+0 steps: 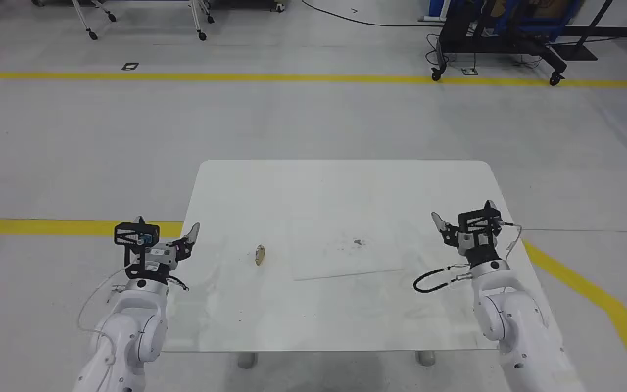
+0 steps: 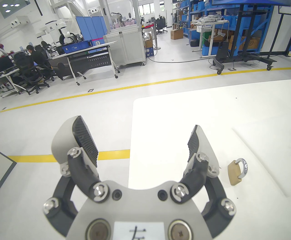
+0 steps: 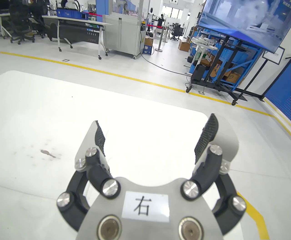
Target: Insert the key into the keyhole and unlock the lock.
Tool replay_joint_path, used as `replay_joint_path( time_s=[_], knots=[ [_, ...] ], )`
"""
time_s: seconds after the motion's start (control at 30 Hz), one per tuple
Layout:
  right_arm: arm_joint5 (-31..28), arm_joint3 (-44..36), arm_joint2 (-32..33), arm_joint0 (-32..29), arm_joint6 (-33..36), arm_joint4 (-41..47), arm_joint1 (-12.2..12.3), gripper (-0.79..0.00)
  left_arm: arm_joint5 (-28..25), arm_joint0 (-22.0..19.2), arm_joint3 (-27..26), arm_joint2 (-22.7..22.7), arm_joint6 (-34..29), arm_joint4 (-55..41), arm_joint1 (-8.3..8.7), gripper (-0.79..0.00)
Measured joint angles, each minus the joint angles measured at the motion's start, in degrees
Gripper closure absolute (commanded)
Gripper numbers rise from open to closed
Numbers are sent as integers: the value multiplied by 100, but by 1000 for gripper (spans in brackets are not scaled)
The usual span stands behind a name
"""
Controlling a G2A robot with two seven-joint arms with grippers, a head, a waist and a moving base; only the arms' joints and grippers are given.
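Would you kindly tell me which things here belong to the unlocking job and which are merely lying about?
For the job:
padlock
key
left gripper and right gripper, both open and empty

Just about:
office chairs
blue shelving
large screen
yellow floor line

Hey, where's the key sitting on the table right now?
In the top view the key lies flat on the white table, slightly right of centre, between the padlock and the right gripper, touching neither.
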Motion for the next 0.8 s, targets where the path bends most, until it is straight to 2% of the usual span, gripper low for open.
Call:
replay_joint_path(
  time_s=[0.13, 0.2, 0.43, 0.57, 0.67, 0.73, 0.8],
  knots=[
    [-498, 214, -470, 388, 339, -344, -15, -785, 0, 0, 0, 0, 0, 0, 0, -785],
    [-968, 435, -677, 676, 483, -421, -13, -785, 0, 0, 0, 0, 0, 0, 0, -785],
    [-3152, 1200, -1052, 1492, 741, -366, 52, -785, 0, 0, 0, 0, 0, 0, 0, -785],
    [-4661, 1755, -1270, 2009, 560, -558, 118, -785, 0, 0, 0, 0, 0, 0, 0, -785],
    [-5455, 2216, -1500, 2394, 400, -921, 141, -785, 0, 0, 0, 0, 0, 0, 0, -785],
    [-5786, 2538, -1656, 2645, 171, -886, 138, -785, 0, 0, 0, 0, 0, 0, 0, -785],
    [-5835, 2768, -1843, 2833, 22, -876, 140, -785, 0, 0, 0, 0, 0, 0, 0, -785]
  ],
)
